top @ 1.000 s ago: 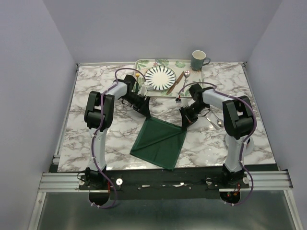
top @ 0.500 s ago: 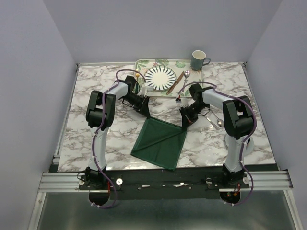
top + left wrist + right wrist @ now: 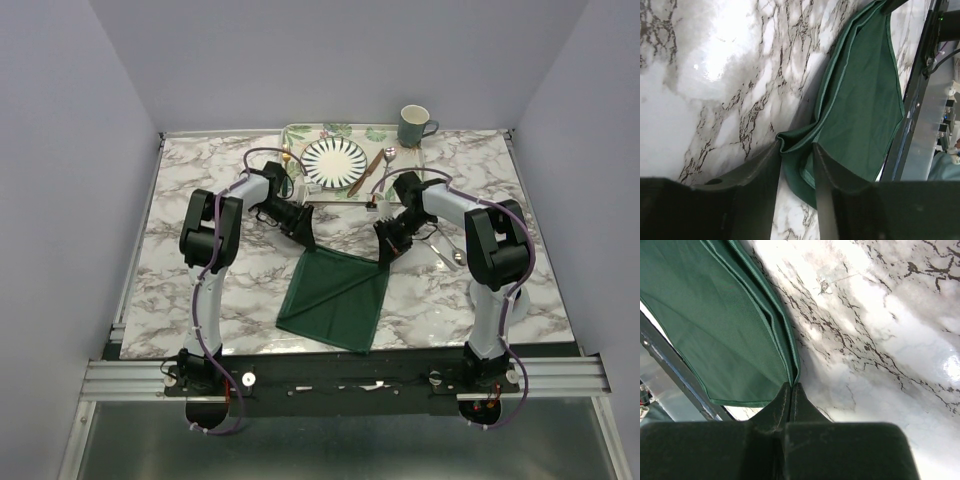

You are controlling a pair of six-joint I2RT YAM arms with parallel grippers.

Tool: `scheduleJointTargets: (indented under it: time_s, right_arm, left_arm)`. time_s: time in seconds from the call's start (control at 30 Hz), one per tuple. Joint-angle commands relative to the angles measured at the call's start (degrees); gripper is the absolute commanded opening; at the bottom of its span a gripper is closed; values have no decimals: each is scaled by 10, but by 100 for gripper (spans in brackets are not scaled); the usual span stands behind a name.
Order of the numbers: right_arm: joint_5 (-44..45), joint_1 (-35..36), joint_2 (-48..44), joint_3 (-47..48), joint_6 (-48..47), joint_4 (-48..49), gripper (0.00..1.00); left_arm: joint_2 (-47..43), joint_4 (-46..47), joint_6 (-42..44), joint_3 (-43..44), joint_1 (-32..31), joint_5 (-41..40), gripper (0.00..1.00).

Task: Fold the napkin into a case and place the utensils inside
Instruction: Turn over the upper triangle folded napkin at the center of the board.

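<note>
The dark green napkin (image 3: 335, 295) lies folded near the table's front edge, and its two far corners run up to the grippers. My left gripper (image 3: 303, 237) is at the far left corner. In the left wrist view its jaws stand apart (image 3: 795, 145), with the bunched corner of the napkin (image 3: 865, 100) loose between them. My right gripper (image 3: 388, 250) is shut (image 3: 791, 385) on the layered far right corner of the napkin (image 3: 715, 315). A gold fork (image 3: 287, 155), a copper-brown knife (image 3: 362, 175) and a silver spoon (image 3: 388, 157) lie by the striped plate (image 3: 335, 162).
A leaf-patterned tray (image 3: 385, 135) at the back holds the plate, with a green mug (image 3: 415, 125) at its right end. Another silver utensil (image 3: 452, 252) lies on the marble beside the right arm. The metal front rail (image 3: 340, 375) runs just in front of the napkin's near edge.
The left arm has edged slightly toward the near right, and the napkin's far left corner has drawn in with it. The right gripper has kept its hold in place.
</note>
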Motion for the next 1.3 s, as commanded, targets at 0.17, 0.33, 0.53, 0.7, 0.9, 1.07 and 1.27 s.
scheduleJointTargets:
  time_s: [0.17,0.33,0.53,0.7,0.9,1.07,1.27]
  right_arm:
    - [14,4,-16,14,-19,-8,1]
    - [20,4,-48,11,-41,-4,1]
    - [56,5,-117,53,-89,9,0]
    - [123,4,-158,117,-145,55,1]
    - [171,4,-185,171,-237,166,1]
    - [180,16,-216,104,-314,253,1]
    - [184,77,-318,-148,-421,311,1]
  left_arm:
    - [-27,-1,38,-19,-4,-22,6]
    - [-85,-1,62,-26,-2,-24,0]
    - [-168,0,106,3,5,-40,0]
    - [-178,11,115,124,29,-40,0]
    - [-187,62,189,196,37,-60,0]
    - [-248,107,331,67,38,-47,0]
    - [-357,110,433,-179,16,-25,0]
